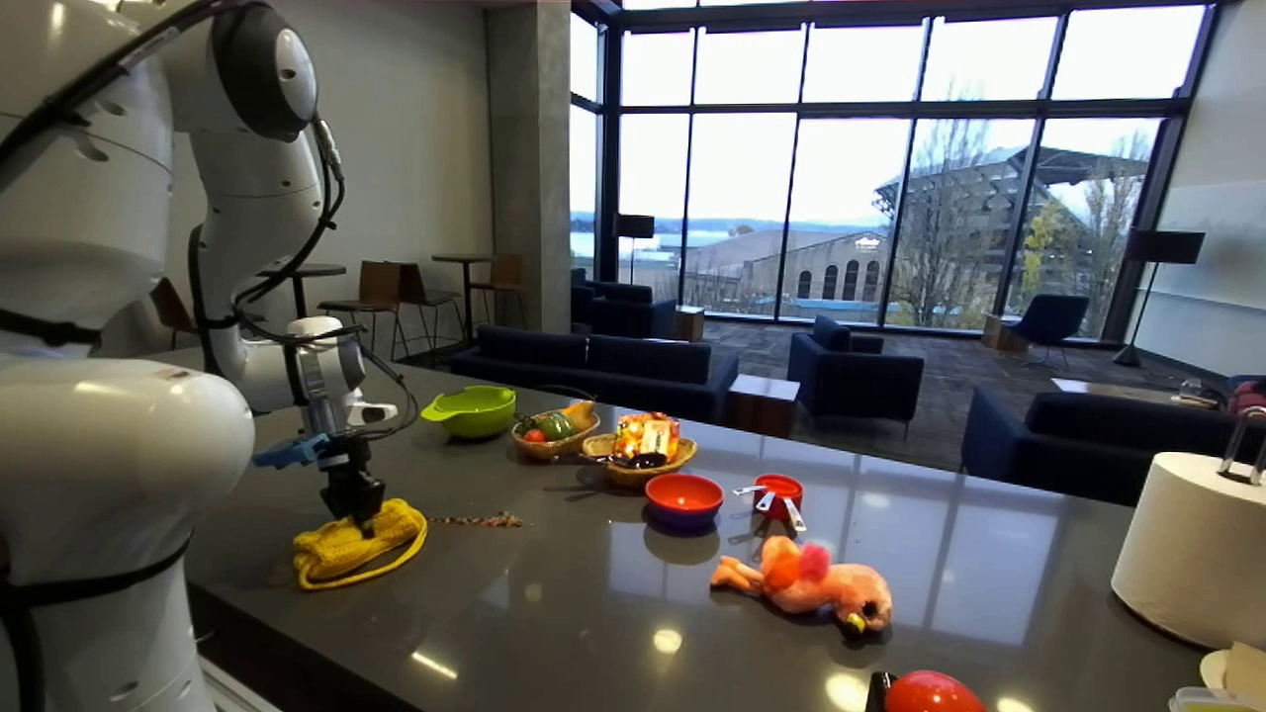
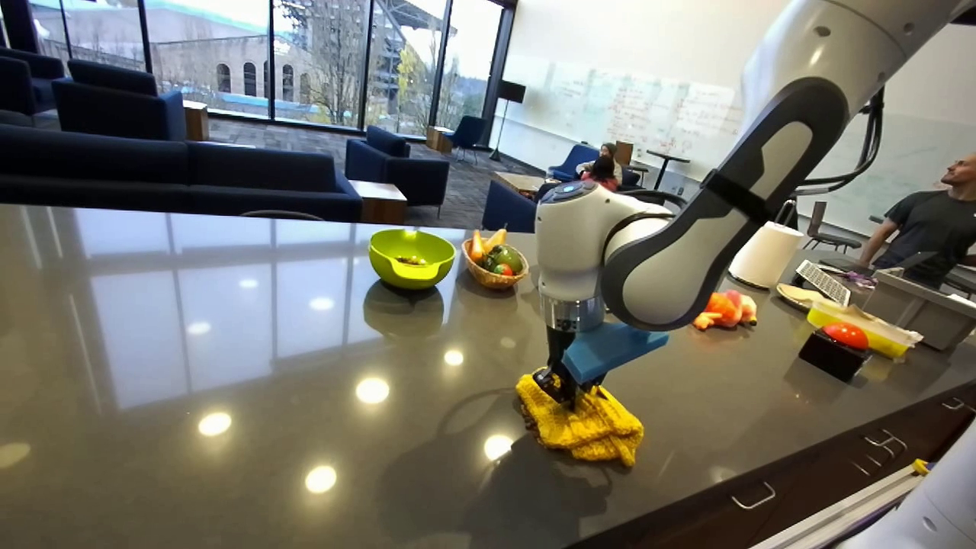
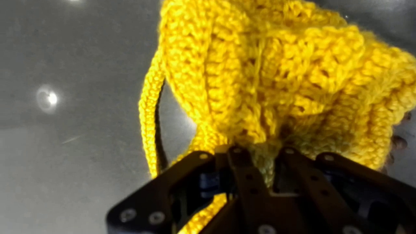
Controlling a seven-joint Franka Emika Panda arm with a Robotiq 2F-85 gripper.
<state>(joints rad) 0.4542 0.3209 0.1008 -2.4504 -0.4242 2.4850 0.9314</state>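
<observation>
in an exterior view, a crumpled yellow knitted cloth (image 1: pixel 336 550) lay directly beneath the black two-fingered gripper (image 1: pixel 364 519), long axis across that view, on a glossy grey countertop (image 1: pixel 554 603). in an exterior view, a dark-blue upholstered sofa (image 2: pixel 171 171) stood beyond. in the wrist view, the fingers (image 3: pixel 248 174) were clamped on a fold of the cloth.

Red bowl (image 1: pixel 684 491), plush bird (image 1: pixel 813 587), paper roll (image 1: pixel 1197 554); green bowl (image 1: pixel 477 415) just beside a produce basket (image 1: pixel 552 451).
</observation>
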